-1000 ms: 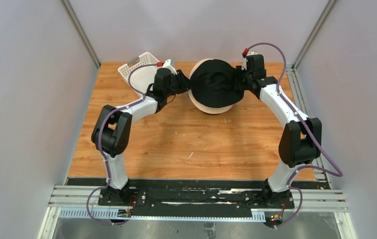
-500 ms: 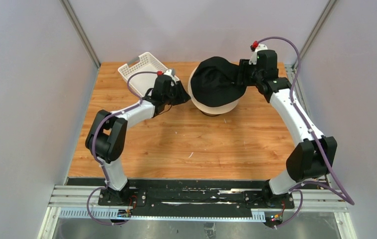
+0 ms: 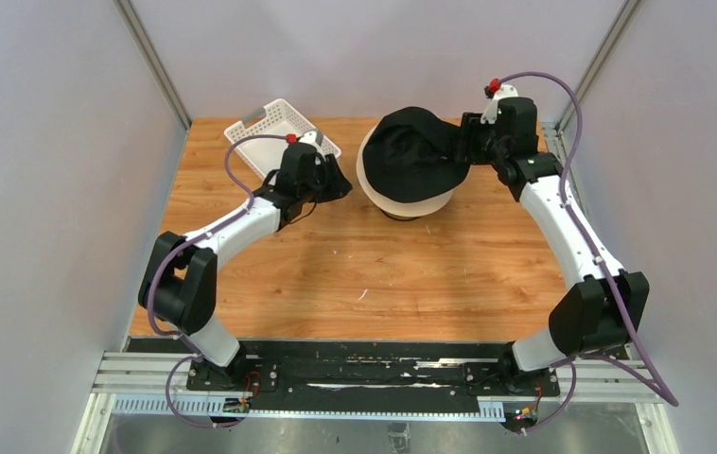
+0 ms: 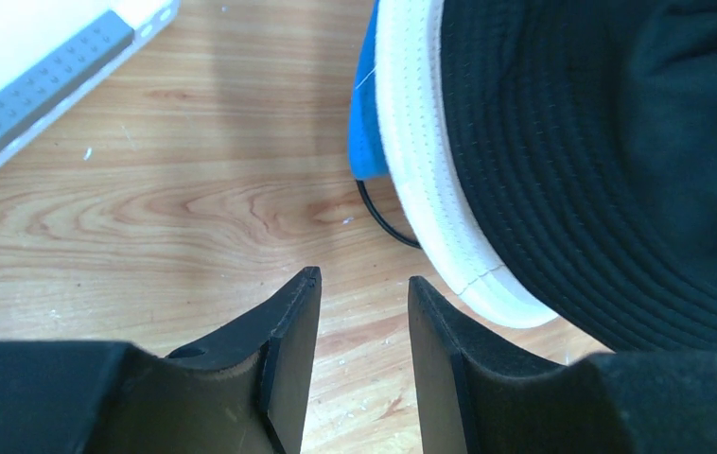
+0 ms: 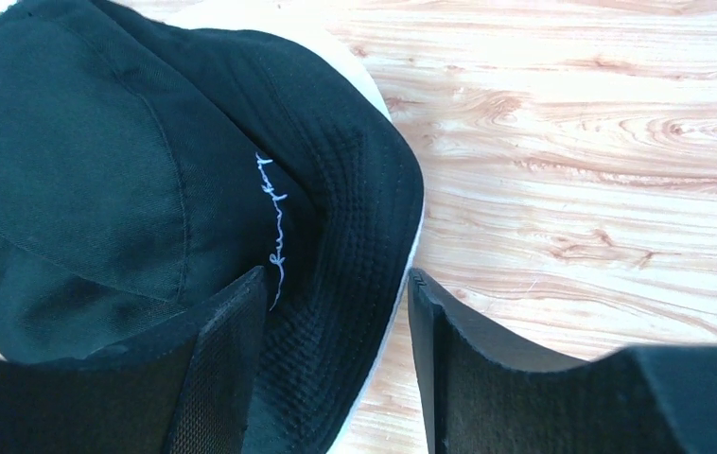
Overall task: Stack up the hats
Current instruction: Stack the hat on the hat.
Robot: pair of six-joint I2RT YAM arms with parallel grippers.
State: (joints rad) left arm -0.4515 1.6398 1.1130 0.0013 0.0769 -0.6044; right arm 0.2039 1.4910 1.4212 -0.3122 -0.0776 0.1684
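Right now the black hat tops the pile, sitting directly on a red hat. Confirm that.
One thing is wrong: the black hat tops the pile, but sits directly on the beige hat, not a red one. The left wrist view shows it.

Bucket hats (image 3: 408, 182) piled at the far middle of the wooden table (image 3: 355, 270), black one on top
The black hat (image 3: 414, 151) lies crown-up and rumpled, its crown dented and creased, its stitched brim drooping over the hat below; a small line of pale script embroidery runs up the crown on its right side. Under it the beige hat (image 3: 400, 204) shows only as a pale stitched brim ringing the near and left edges of the pile. Lower still, a sliver of the blue hat (image 4: 366, 113) peeks out on the left, beneath the beige brim. Anything further down is hidden
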